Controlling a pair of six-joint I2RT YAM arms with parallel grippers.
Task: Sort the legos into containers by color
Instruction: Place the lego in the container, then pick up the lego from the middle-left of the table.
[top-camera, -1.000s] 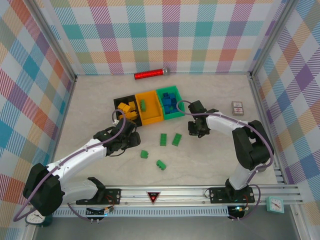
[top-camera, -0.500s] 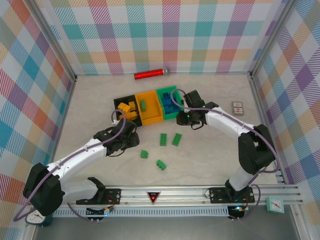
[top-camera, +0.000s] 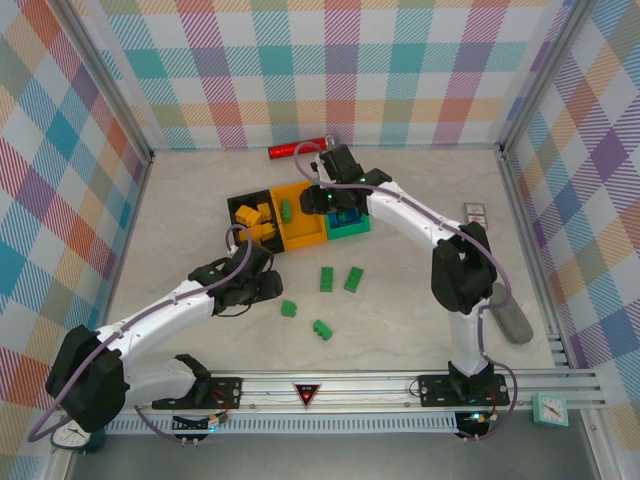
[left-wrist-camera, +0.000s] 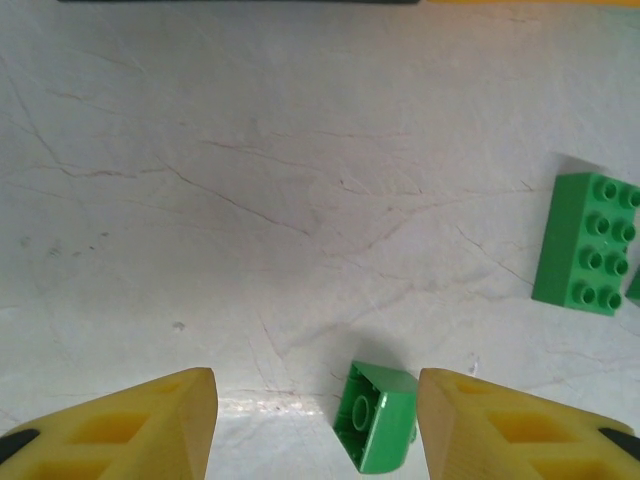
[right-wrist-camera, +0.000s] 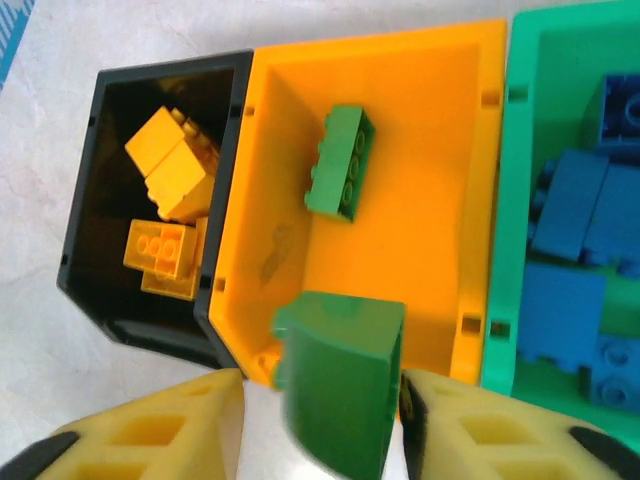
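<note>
r gripper (right-wrist-camera: 322, 420) over orange bin (right-wrist-camera: 430, 120), fingers parted, green brick (right-wrist-camera: 340, 370) loose btwn them, gap on one side; l gripper (left-wrist-camera: 315, 425) open, low over table (left-wrist-camera: 250, 200), second green brick (left-wrist-camera: 378, 430) lying below its fingers

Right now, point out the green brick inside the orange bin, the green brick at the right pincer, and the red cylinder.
lying green brick (right-wrist-camera: 340, 162) in the orange bin (right-wrist-camera: 400, 45): right wrist view, studded top.
blurred green brick (right-wrist-camera: 340, 345) at the right pincer (right-wrist-camera: 320, 390): right wrist view, smooth side.
red cylinder (top-camera: 285, 151): top external view, red body.

Right arm (top-camera: 405, 212) stretched forward; left arm (top-camera: 160, 310) low, its jaws parted.
</note>
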